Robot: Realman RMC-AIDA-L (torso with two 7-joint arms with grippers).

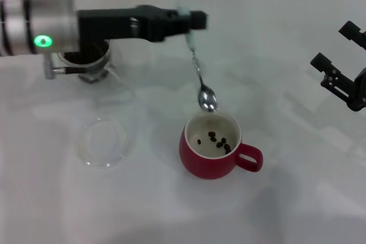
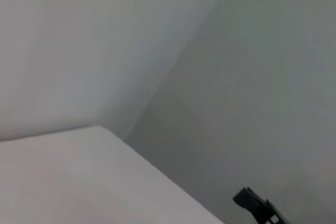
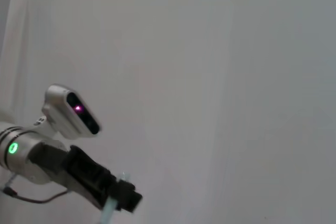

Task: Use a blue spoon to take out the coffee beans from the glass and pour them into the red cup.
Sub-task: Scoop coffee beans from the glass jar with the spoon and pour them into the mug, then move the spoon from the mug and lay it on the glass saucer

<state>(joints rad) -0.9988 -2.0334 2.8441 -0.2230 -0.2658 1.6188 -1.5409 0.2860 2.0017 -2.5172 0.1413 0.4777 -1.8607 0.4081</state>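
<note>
My left gripper (image 1: pixel 191 22) is shut on the pale-blue handle of the blue spoon (image 1: pixel 199 77). The spoon hangs tilted, its metal bowl just above the far rim of the red cup (image 1: pixel 209 158). Several coffee beans (image 1: pixel 217 140) lie on the cup's cream-white bottom; the spoon bowl looks empty. The glass (image 1: pixel 91 64) stands at the back left, partly hidden under my left arm, with dark beans inside. My right gripper (image 1: pixel 336 47) is open and empty at the far right edge. The right wrist view shows the left gripper (image 3: pixel 123 195) and the spoon handle (image 3: pixel 109 213).
A flat clear glass saucer (image 1: pixel 103 141) lies left of the red cup. The cup's loop handle (image 1: pixel 250 158) points right. The surface is a white tabletop (image 1: pixel 286 198). In the left wrist view, a black part of the right gripper (image 2: pixel 257 205) shows at the edge.
</note>
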